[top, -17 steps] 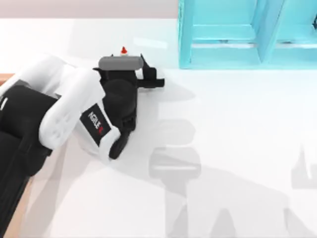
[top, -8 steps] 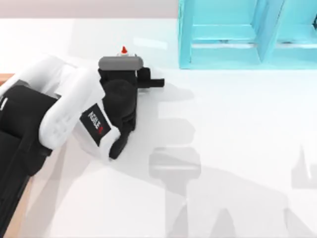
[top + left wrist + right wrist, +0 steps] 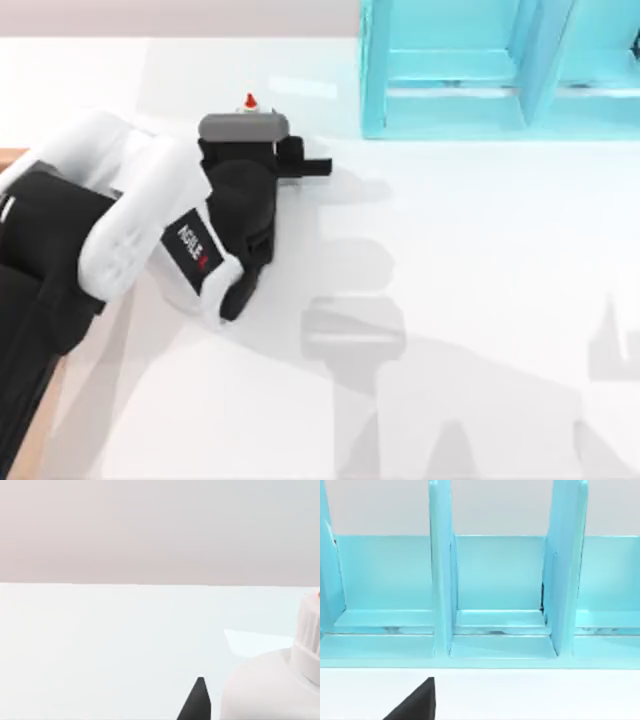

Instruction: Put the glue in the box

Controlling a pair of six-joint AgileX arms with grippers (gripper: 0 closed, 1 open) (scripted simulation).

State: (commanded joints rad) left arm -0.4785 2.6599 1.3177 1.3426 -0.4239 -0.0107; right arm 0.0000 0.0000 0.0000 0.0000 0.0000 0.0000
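The left arm reaches across the white surface [image 3: 470,300] from the top view's left edge toward about 11 o'clock, its wrist and jaws [image 3: 252,135] sitting over the glue [image 3: 249,101]. From above, the glue shows as a red-orange cap tip poking out just past the grey camera block on the wrist; the rest of the bottle is hidden under the arm. In the left wrist view the glue's white shoulder and ribbed collar [image 3: 272,685] stand very close to the lens, with one dark finger [image 3: 196,702] just beside the bottle. Whether the jaws are pinching the bottle or merely spread around it, I cannot tell, since the second finger and any contact are hidden.

A turquoise-blue shelf unit [image 3: 500,70] stands at about 1 o'clock on the surface, well apart from the glue. The right wrist view faces its open compartments [image 3: 497,580], with a dark finger tip [image 3: 417,702] at the frame's edge; the state of the right arm's jaws cannot be told either.
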